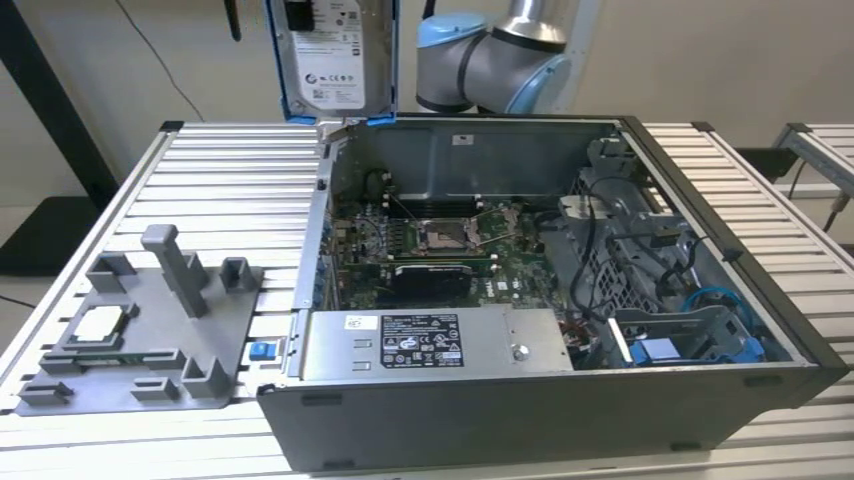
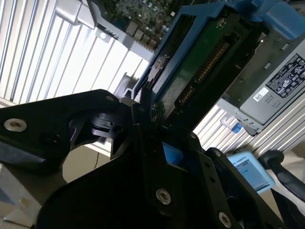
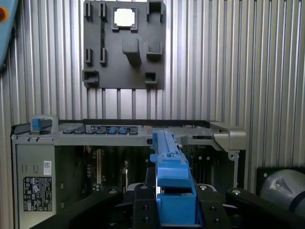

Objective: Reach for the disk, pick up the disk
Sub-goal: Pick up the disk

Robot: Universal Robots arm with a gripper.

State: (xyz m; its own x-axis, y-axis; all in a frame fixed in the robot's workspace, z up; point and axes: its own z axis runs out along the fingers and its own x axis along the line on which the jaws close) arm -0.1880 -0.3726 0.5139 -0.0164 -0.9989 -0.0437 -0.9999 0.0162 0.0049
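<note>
The disk (image 1: pixel 334 60) hangs upright high above the table, over the back left corner of the open computer case (image 1: pixel 534 420). It is a silver drive with a white label between blue rails. In the first wrist view its blue rail (image 3: pixel 167 162) runs edge-on between my black fingers (image 3: pixel 143 198). In the second wrist view its green circuit-board underside (image 2: pixel 200 71) shows in the blue frame. My gripper (image 3: pixel 174 198) (image 2: pixel 148 119) is shut on the disk at one end.
A grey fixture plate (image 1: pixel 134 340) with posts lies at the exterior view's left on the slatted table (image 1: pixel 227 180), carrying a small white-topped chip (image 1: pixel 100 322). Inside the case are a motherboard (image 1: pixel 427 245), a power supply (image 1: pixel 427 345) and a blue bracket (image 1: pixel 667 350). The arm's joint (image 1: pixel 494 60) stands behind.
</note>
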